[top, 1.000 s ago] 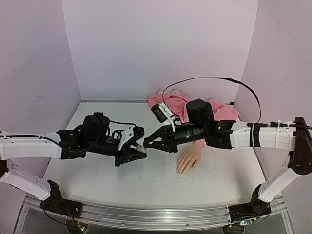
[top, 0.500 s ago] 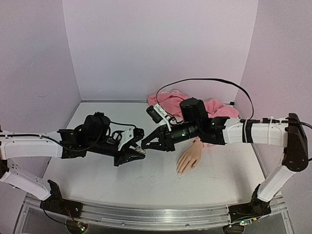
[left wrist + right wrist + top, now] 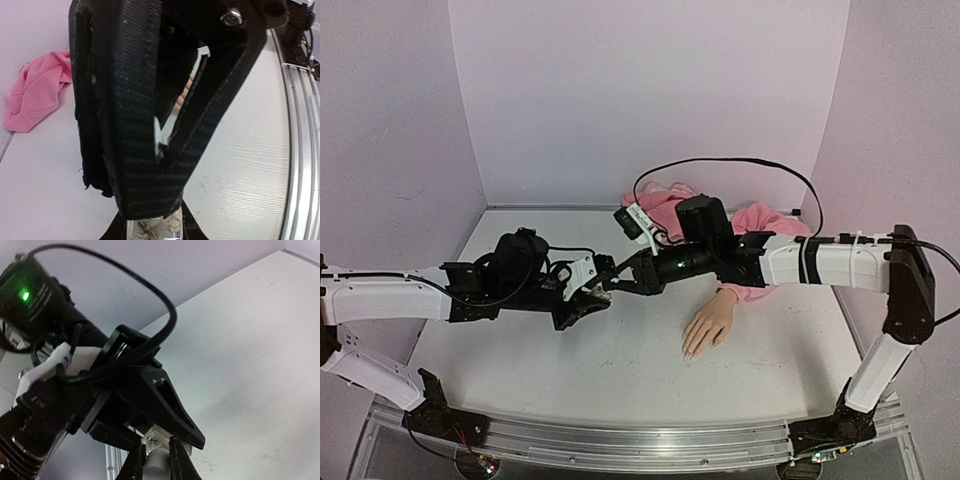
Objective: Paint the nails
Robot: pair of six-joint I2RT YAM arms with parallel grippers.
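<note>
The mannequin hand (image 3: 708,325) is beige, its sleeve (image 3: 770,220) pink, the table (image 3: 620,365) white.

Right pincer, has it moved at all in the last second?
Yes. The right pincer has shifted left and slightly toward the back wall, ending farther from the mannequin hand, which has stayed put.

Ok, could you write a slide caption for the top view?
Left gripper holds a small bottle, right gripper grips its cap; mannequin hand lies on the table.
</note>
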